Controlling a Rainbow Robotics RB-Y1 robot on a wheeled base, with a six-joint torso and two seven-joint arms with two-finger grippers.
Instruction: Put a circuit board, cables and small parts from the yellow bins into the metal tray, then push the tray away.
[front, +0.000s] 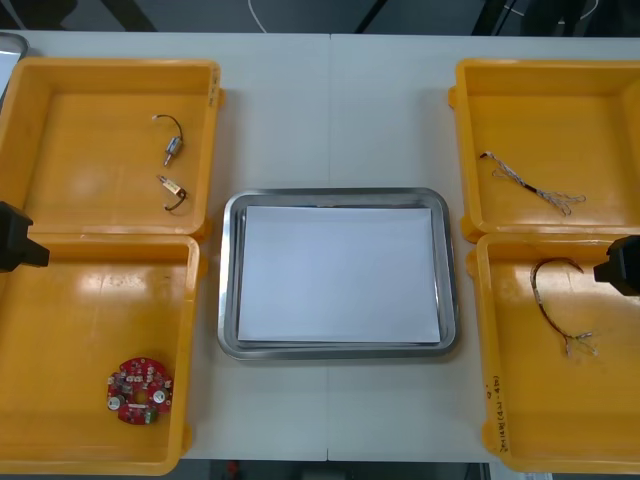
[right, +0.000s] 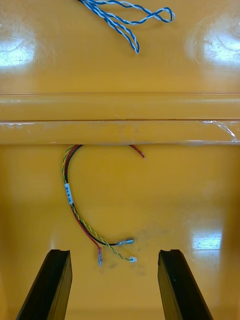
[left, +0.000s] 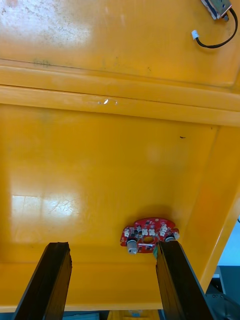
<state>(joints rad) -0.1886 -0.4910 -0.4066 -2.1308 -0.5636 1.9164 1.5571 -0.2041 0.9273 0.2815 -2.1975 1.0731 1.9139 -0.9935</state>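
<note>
The metal tray (front: 228, 270), white inside, lies mid-table with nothing in it. A round red circuit board (front: 139, 390) rests in the near left yellow bin (front: 80, 320). My left gripper (left: 112, 245) hangs open over that bin, and the board (left: 149, 234) lies well below and away from the fingers. In the near right bin (front: 540, 400) lies a red and yellow cable (front: 560, 310). My right gripper (right: 114, 252) is open above it, the cable's (right: 75, 210) connector ends just ahead of the fingers. In the front view the left gripper (front: 15, 240) and right gripper (front: 622, 265) sit at the edges.
Two small metal parts (front: 172, 150) with black leads lie in the far left bin (front: 60, 130). A twisted blue and white cable (front: 530, 185) sits in the far right bin (front: 560, 100). Bin walls stand close on both sides of the tray.
</note>
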